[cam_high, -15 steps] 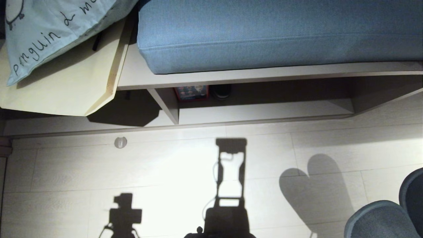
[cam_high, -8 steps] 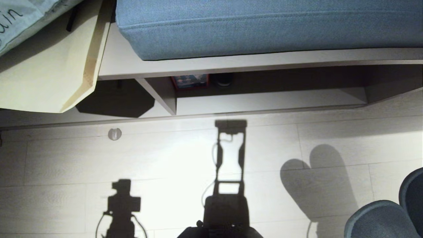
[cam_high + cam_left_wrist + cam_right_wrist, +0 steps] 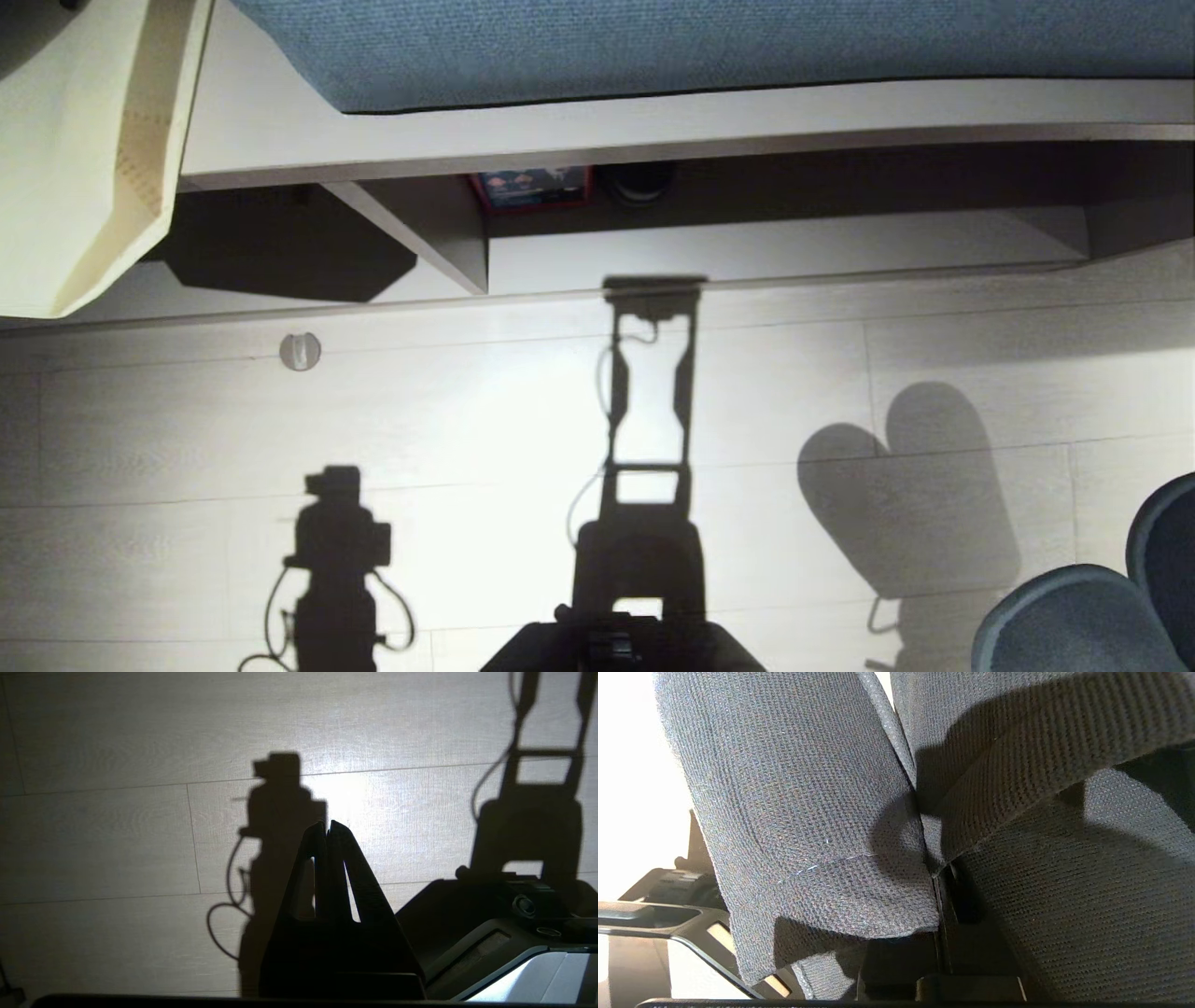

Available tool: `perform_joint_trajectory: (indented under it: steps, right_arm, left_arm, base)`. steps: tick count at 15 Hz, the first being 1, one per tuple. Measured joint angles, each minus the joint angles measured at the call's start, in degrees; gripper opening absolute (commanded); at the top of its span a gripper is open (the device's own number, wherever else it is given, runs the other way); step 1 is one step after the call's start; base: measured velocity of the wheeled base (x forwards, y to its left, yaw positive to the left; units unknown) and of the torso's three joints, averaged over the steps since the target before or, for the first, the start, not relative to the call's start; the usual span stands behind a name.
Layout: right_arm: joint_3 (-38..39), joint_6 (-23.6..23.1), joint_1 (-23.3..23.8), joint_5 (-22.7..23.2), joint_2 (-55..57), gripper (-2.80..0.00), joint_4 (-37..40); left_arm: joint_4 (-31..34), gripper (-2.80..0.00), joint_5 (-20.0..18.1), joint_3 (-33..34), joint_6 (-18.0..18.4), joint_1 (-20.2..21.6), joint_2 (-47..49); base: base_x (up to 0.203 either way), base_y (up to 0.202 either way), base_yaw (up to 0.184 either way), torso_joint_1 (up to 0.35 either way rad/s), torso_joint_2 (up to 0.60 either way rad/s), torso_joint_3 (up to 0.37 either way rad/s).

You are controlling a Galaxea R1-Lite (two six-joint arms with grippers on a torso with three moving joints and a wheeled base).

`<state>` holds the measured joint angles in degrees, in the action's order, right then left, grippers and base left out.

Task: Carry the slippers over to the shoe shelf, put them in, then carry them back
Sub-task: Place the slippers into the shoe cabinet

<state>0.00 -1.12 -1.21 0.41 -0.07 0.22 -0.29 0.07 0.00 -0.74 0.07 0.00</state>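
The slippers [image 3: 1074, 621], dark charcoal fabric with rounded toes, hang at the lower right corner of the head view above the pale floor. In the right wrist view both slippers [image 3: 798, 812] fill the picture, and my right gripper [image 3: 937, 882] is shut on their fabric edges, its fingertips buried between them. The shoe shelf [image 3: 775, 247] is the low cubby straight ahead under the cushioned board, with a short upright divider [image 3: 425, 229] on its left. My left gripper [image 3: 327, 828] hangs over bare floor, shut with nothing in it.
A blue cushion [image 3: 709, 47] lies on the board above the shelf. At the back of the cubby stand a red box [image 3: 532, 187] and a dark round object [image 3: 639, 182]. A cream panel [image 3: 84, 159] juts out at left. A round floor stop [image 3: 300, 351] lies below it.
The whole head view has shifted: shelf, cushion and floor stop sit higher in the picture, so the camera moved. The slippers keep their corner, and neither arm has moved.
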Motion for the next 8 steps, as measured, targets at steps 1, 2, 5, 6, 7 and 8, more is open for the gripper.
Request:
perform_joint_trajectory:
  steps: [1, 2, 5, 6, 7, 8]
  right_arm:
    - [0.0, 0.0, 0.0, 0.0, 0.0, -2.8, 0.0]
    - [0.0, 0.0, 0.0, 0.0, 0.0, -2.8, 0.0]
    - [0.0, 0.0, 0.0, 0.0, 0.0, -2.8, 0.0]
    - [0.0, 0.0, 0.0, 0.0, 0.0, -2.8, 0.0]
    - [0.0, 0.0, 0.0, 0.0, 0.0, -2.8, 0.0]
    - [0.0, 0.0, 0.0, 0.0, 0.0, -2.8, 0.0]
  left_arm:
    - [0.0, -2.8, 0.0, 0.0, 0.0, 0.0, 0.0]
    - [0.0, -2.8, 0.0, 0.0, 0.0, 0.0, 0.0]
    - [0.0, -2.8, 0.0, 0.0, 0.0, 0.0, 0.0]
    - [0.0, -2.8, 0.0, 0.0, 0.0, 0.0, 0.0]
    - [0.0, -2.8, 0.0, 0.0, 0.0, 0.0, 0.0]
    - [0.0, -2.8, 0.0, 0.0, 0.0, 0.0, 0.0]
  base:
    - [0.0, 0.0, 0.0, 0.001, 0.0, -0.196]
    - [0.0, 0.0, 0.0, 0.007, 0.0, -0.195]
    - [0.0, 0.0, 0.0, 0.004, 0.0, -0.192]
    - [0.0, 0.0, 0.0, 0.002, 0.0, -0.209]
    - [0.0, 0.0, 0.0, 0.001, 0.0, -0.197]
    - [0.0, 0.0, 0.0, 0.002, 0.0, -0.192]
